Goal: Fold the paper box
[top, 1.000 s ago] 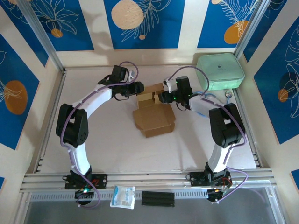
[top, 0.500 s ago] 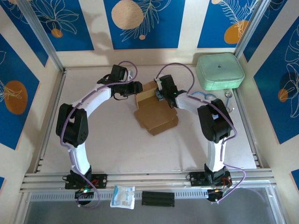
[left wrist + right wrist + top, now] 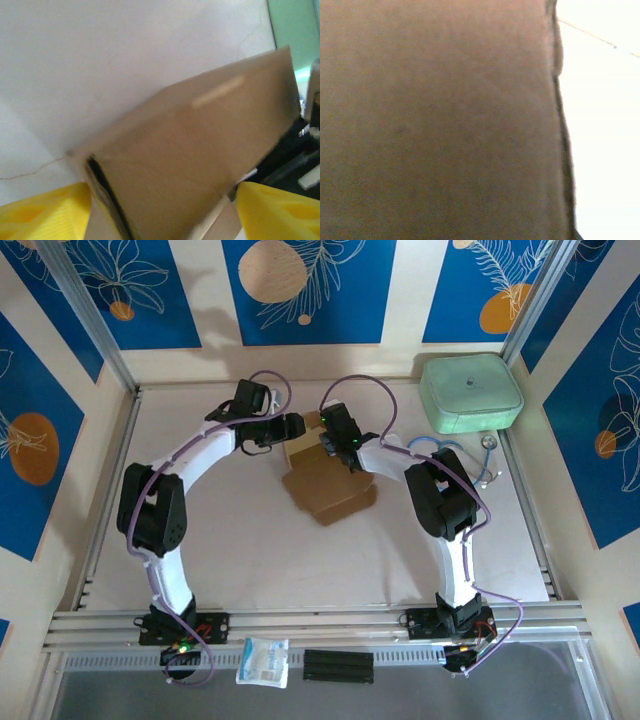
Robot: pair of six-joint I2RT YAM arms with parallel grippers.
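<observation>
The paper box is seen near the middle of the white table, slightly toward its far side, between the two arms and turned at an angle to the table's edges. It is made of plain brown kraft cardboard with no print. Its near part is laid out as a shallow square, while at its far end lighter panels are raised upright. In the left wrist view the box is shown as a broad, smooth brown wall with a straight upper edge, a pale streak of reflected light, and a dark slit between two layers at its lower left. The left gripper is placed at the far left corner of the box. Its yellow fingertips are spread wide on either side of that wall, each just beside the cardboard, and no clamp on it can be made out. The right gripper is set against the raised far panels with its jaws closed. Whether any cardboard is pinched between them cannot be told, since only blurred brown board is seen there beside a strip of table. A mint-green case is kept well apart at the far right corner.
</observation>
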